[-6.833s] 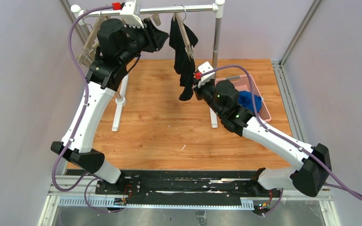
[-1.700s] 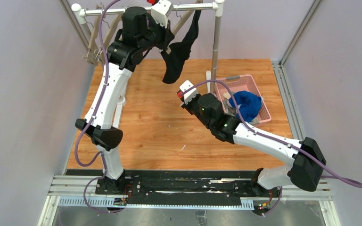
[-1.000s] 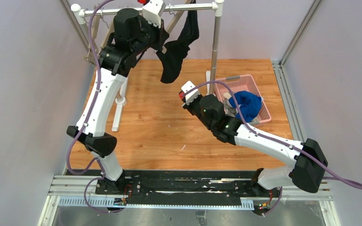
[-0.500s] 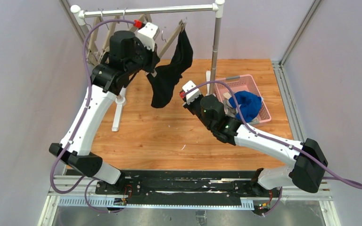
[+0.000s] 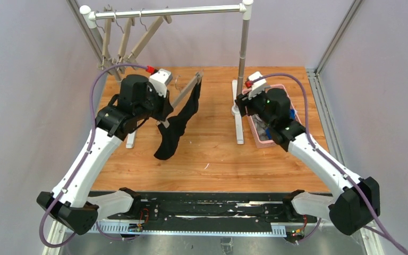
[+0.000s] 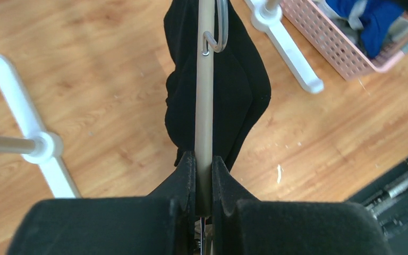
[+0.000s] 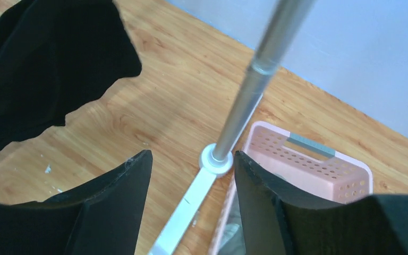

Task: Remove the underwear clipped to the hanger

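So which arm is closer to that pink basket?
Right. The right gripper hangs open just beside the pink basket; the left gripper is far off to the left, clamped on the hanger carrying black underwear.

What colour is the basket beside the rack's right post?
The basket is pink, with small holes in its wall; the right wrist view shows it best.

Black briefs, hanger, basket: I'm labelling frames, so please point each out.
black briefs (image 6: 244, 101), left wrist view, right half of the cloth
hanger (image 6: 204, 106), left wrist view, its pale bar
basket (image 7: 321, 169), right wrist view, its perforated wall
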